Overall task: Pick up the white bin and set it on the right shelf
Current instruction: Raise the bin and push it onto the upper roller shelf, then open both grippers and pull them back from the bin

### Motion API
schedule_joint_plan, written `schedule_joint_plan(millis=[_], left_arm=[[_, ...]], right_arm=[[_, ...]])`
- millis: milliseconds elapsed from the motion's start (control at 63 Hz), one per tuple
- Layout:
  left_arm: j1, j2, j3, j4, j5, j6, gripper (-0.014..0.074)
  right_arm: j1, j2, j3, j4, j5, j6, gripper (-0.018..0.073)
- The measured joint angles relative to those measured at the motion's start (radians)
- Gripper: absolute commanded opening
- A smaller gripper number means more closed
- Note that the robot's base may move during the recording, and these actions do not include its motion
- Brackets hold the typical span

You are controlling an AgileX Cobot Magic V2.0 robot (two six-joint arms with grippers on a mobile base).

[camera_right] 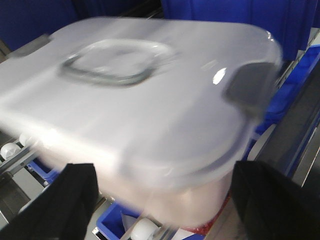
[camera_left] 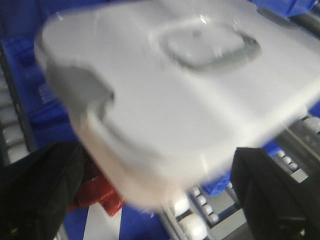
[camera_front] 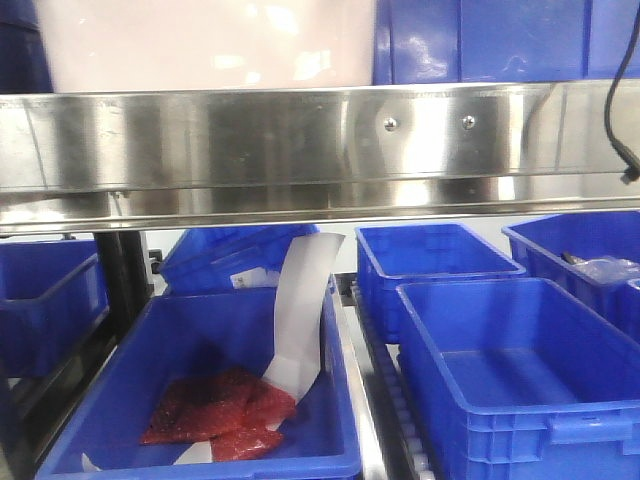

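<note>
Grippers flank the white bin [camera_left: 165, 100]: left gripper [camera_left: 150, 200] and right gripper [camera_right: 160, 200] each spread wide around an end, contact unclear. Beyond them, its glossy, rounded lid blurs above blue crates [camera_right: 120, 225]; a slip could drop it. Farther off stands the steel right shelf [camera_front: 320, 140].

— Where's the white bin [camera_front: 200, 45] now?

— Up at the top left in the front view, pale pinkish-white, its lower edge hidden behind the right shelf's [camera_front: 320, 140] front rail.

— And that shelf?

— Shiny stainless steel, a broad reflective rail running straight across, two screws right of centre.

— The lid?

— Flat, white, closed, with a rounded recessed handle in the middle and grey latches at the ends. Both wrist views are blurred.
</note>
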Motion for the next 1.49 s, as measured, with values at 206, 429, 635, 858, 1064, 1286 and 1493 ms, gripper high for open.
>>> schedule_joint_plan(millis=[206, 429, 635, 858, 1064, 1286, 1493], left_arm=[[0.000, -0.037, 0.000, 0.029, 0.025, -0.011, 0.0382], [0.000, -0.108, 0.000, 0.029, 0.114, -0.011, -0.0032], [0.000, -0.144, -0.002, 0.033, 0.180, -0.019, -0.0118], [-0.020, -0.182, -0.002, 0.281, 0.187, -0.166, -0.0118], [-0.090, -0.204, -0.002, 0.483, 0.166, -0.283, -0.0118], [-0.143, -0.304, 0.189, 0.476, -0.023, -0.296, -0.0118], [-0.143, -0.531, 0.520, 0.457, -0.298, -0.296, -0.0117]], right_arm=[[0.000, -0.053, 0.000, -0.011, 0.000, 0.000, 0.0502], [0.000, -0.153, -0.002, -0.056, 0.039, 0.000, 0.0075], [0.000, -0.230, -0.002, -0.176, 0.081, 0.111, 0.0076], [0.000, -0.334, 0.126, -0.417, 0.085, 0.308, 0.0076], [0.000, -0.534, 0.506, -0.494, -0.124, 0.343, 0.0076], [0.000, -0.810, 0.955, -0.492, -0.459, 0.348, 0.0076], [0.000, -1.038, 1.209, -0.474, -0.611, 0.348, 0.0076]])
